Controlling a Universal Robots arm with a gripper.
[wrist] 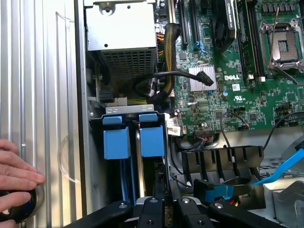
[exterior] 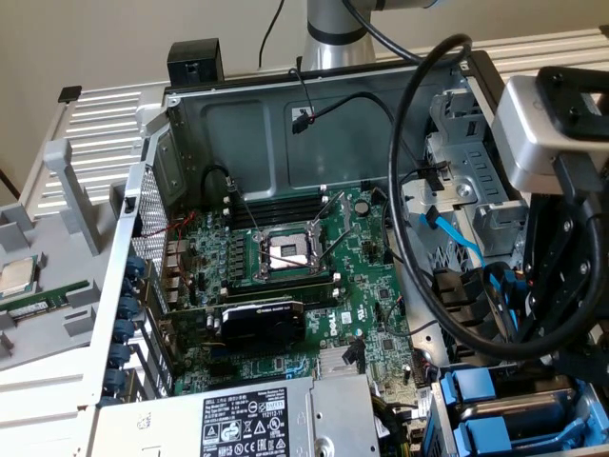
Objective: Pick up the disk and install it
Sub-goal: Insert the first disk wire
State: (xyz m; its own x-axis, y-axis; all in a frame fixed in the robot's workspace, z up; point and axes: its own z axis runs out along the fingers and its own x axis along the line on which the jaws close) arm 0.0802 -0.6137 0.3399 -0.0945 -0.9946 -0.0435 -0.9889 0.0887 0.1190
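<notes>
Disk (wrist: pixel 152 141) placement is judged to be nearly or wholly done: its blue carrier end is seen standing in the drive bay (wrist: pixel 128 110) just beside a second blue carrier (wrist: pixel 116 142), the two roughly level with one another. The one in line with the gripper (wrist: pixel 159 206) is taken to be the task's disk. Whether it has been pushed fully home and latched cannot be told, so a final seating may be all that is left.

The jaws are seen drawn close together, just short of the carrier's blue end and aimed at it. Nothing can be made out between them, and whether an edge of the carrier is pinched cannot be told.

Only the blue handle end of the disk is shown; the metal body and its label are hidden inside the bay. The disk is therefore judged to stand on edge, with its long axis running into the bay, away from the gripper, and its handle end facing outward. The bay lies between the power supply (wrist: pixel 121 28) and the case's corner, beside the motherboard (wrist: pixel 213 109). A person's hand (wrist: pixel 16 168) is rested outside the case wall — well apart from the gripper.
</notes>
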